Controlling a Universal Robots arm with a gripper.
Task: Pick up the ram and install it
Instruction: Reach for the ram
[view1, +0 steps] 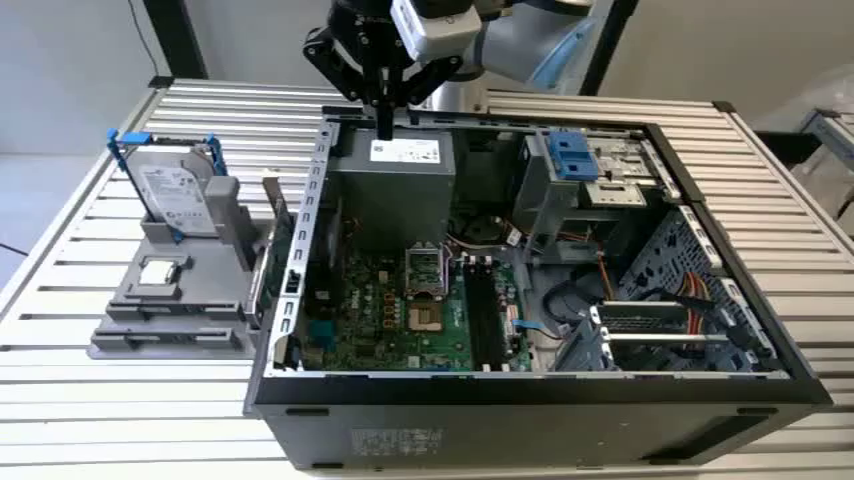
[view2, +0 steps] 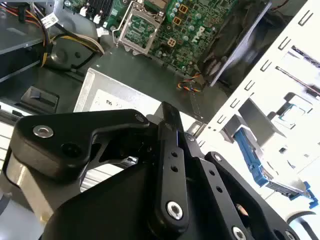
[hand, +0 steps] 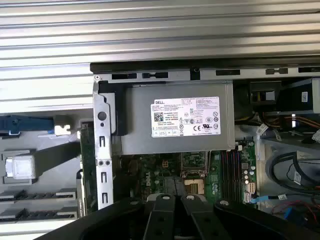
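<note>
The ram's place is in the long, low dark slots at the front of the grey holder (view1: 174, 300), on the exterior view's left. In the first wrist view a green strip (hand: 87, 160) beside the case's outer wall is a larger card, not the ram. My gripper (view1: 384, 128) hangs over the back edge of the open computer case (view1: 534, 385), above the grey power supply (view1: 394, 190). Its fingers are pressed together with nothing between them. It is up and to the right of the ram and does not touch it. The gripper's black fingers also show in both wrist views (view2: 167, 112) (hand: 175, 199).
The grey holder also carries a silver hard drive in a blue frame (view1: 174, 190) and a small square processor chip (view1: 160, 270). Inside the case lie the green motherboard (view1: 387, 310) with dark memory slots (view1: 487, 315), cables and a drive cage (view1: 587, 170). The case stands on a slatted metal table (view1: 134, 410).
</note>
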